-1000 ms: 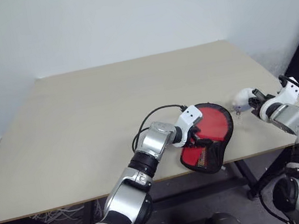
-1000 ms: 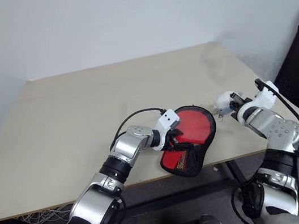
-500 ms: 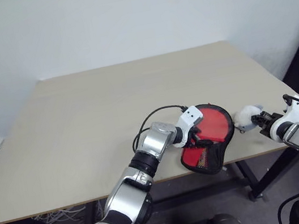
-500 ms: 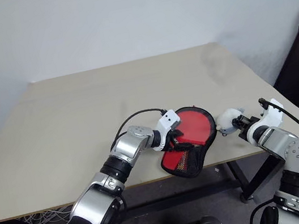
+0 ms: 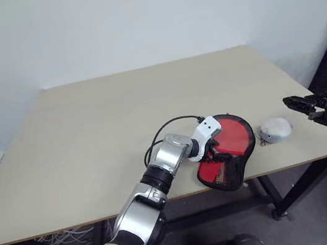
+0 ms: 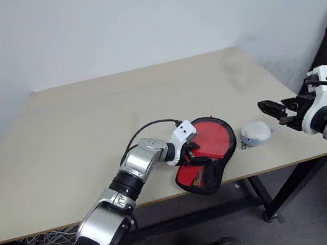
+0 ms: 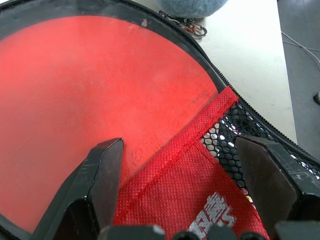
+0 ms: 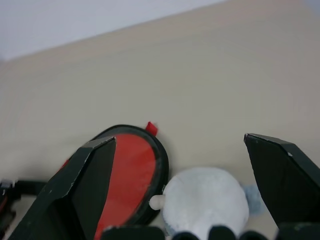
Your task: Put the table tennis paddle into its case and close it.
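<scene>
Left wrist view showed our left tool (image 7: 187, 192) spread wide over the case (image 7: 190, 170), gripping nothing; white lettering there was unreadable. Our right tool (image 6: 272, 108) gaped empty. The table tennis paddle (image 5: 232, 136) sat inside the case near the bench's (image 5: 89, 128) front edge.

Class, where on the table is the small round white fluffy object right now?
In the left eye view the small round white fluffy object lies near the beige table's right front edge, just right of the red paddle-shaped case.

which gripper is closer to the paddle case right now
Left. The left gripper sits right on the case, fingers open over its red face. The right gripper hangs open, off to the case's right, beyond the white fluffy charm.
</scene>
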You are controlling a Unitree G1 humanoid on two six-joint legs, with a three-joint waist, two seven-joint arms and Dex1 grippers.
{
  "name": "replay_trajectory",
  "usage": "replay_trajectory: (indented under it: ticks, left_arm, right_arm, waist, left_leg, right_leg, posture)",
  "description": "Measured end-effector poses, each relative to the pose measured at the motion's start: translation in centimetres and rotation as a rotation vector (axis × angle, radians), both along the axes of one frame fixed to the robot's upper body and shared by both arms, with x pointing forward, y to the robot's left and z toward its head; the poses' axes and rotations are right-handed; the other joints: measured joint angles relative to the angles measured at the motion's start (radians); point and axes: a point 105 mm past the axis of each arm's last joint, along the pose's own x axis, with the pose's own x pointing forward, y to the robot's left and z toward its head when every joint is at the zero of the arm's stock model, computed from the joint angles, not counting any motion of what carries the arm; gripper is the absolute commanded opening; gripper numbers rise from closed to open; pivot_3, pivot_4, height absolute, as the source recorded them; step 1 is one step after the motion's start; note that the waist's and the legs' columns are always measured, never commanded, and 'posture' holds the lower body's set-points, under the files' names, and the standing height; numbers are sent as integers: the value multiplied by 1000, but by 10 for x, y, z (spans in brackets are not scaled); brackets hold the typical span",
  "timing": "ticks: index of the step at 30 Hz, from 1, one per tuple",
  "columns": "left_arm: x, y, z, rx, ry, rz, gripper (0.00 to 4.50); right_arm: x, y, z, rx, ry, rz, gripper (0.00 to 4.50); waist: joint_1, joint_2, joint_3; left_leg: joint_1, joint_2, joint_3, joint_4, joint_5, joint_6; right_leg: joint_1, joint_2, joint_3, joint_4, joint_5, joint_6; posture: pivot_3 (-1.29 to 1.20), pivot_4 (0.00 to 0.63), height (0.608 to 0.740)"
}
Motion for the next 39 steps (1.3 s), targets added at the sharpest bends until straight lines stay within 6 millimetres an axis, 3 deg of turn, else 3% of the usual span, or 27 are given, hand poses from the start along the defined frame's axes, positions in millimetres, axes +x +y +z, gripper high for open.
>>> replay_trajectory:
  ticks: [6,10,16,20,26,30,35,39]
  left_arm:
    - [0,-2,0,1,2,-6,3727]
    - [-1,-5,0,-3,0,-14,3727]
    - [-2,-5,0,-6,-1,-17,3727]
    - [-1,-3,0,-3,-8,-7,3727]
    - [-1,-1,0,-4,-12,-3,3727]
    - [-1,-1,0,-4,-12,-4,3727]
    - [-1,-1,0,-3,-13,-4,3727]
    - [-1,-1,0,-1,-13,-5,3727]
  right_arm:
    - [25,1,-33,-198,134,198,4479]
    - [44,-21,-51,-271,227,198,4479]
    - [49,-39,-70,-251,342,170,4479]
    - [39,-33,-92,-126,460,196,4479]
    - [40,-14,-84,25,466,256,4479]
    - [40,-4,-86,39,468,299,4479]
    - [35,6,-104,35,506,328,4479]
    - [34,8,-109,-9,498,346,3563]
  waist:
    - [0,-1,0]
    - [0,-1,0]
    - [1,-3,0]
    - [-1,-3,0]
    - [0,-2,-1]
    - [0,-1,-1]
    - [0,-1,-2]
    - [0,-1,-2]
  left_leg:
    - [-1,-1,-4,0,0,0]
    - [-1,-4,-3,0,-1,2]
    - [-1,-6,-3,4,-2,3]
    - [-1,-6,-1,8,-3,5]
    - [0,-6,-2,8,-3,4]
    - [0,-6,-2,8,-3,4]
    - [0,-6,-2,8,-3,4]
    - [0,-6,-2,8,-3,4]
  right_leg:
    - [3,-5,-11,-6,0,0]
    - [3,-9,-12,-6,1,1]
    - [3,-12,-12,-2,1,2]
    - [2,-13,-11,3,0,3]
    - [1,-13,-12,5,0,3]
    - [1,-13,-12,5,0,3]
    - [1,-13,-11,5,0,3]
    - [1,-13,-11,5,0,3]
  posture:
    - [0,0,740]
    - [0,0,740]
    - [0,0,740]
    - [0,0,740]
    - [0,0,740]
    - [0,0,740]
    - [0,0,740]
    - [0,0,740]
